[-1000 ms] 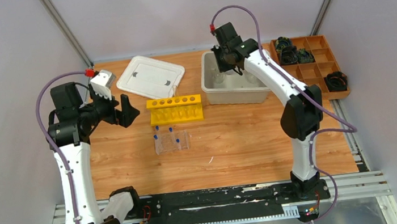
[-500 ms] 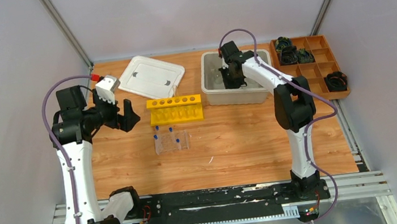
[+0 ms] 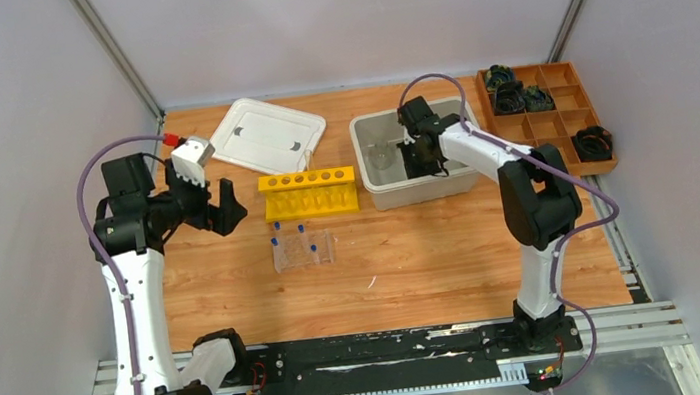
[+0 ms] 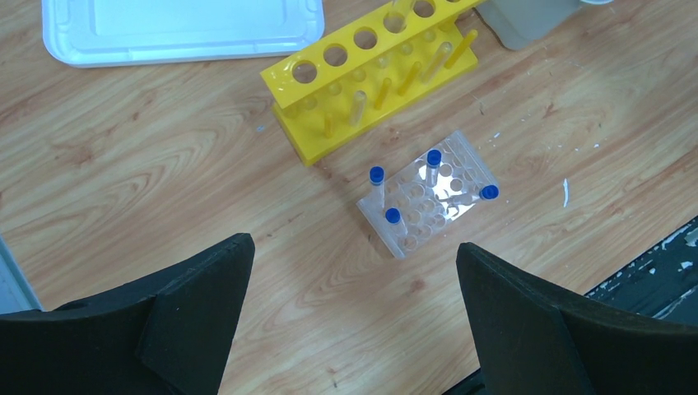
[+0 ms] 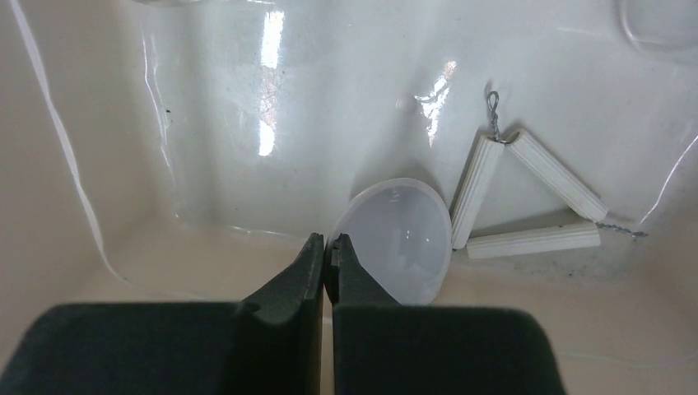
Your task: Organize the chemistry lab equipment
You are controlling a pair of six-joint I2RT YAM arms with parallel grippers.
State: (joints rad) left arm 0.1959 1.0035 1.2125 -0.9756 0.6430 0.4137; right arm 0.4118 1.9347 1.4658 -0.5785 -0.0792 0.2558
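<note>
My right gripper (image 3: 418,154) is down inside the beige bin (image 3: 426,190). In the right wrist view it (image 5: 327,239) is shut, its tips at the left rim of the small white round dish (image 5: 403,239); nothing shows between the jaws. The white triangle (image 5: 527,197) lies just right of the dish. A clear glass vessel (image 3: 381,156) stands in the bin's left part. My left gripper (image 3: 215,199) (image 4: 354,244) is open and empty above the wood, left of the yellow rack (image 3: 308,191) (image 4: 370,70). The clear rack (image 3: 302,251) (image 4: 428,206) holds several blue-capped tubes (image 4: 376,174).
A white flat lid (image 3: 265,134) (image 4: 181,29) lies at the back left. The brown wooden compartment tray (image 3: 559,126) with black parts sits at the back right, beside the bin. A black rail runs along the table's near edge.
My right gripper dropped from above the bin into it, and the bin slid nearer to me. My left gripper shifted slightly.
</note>
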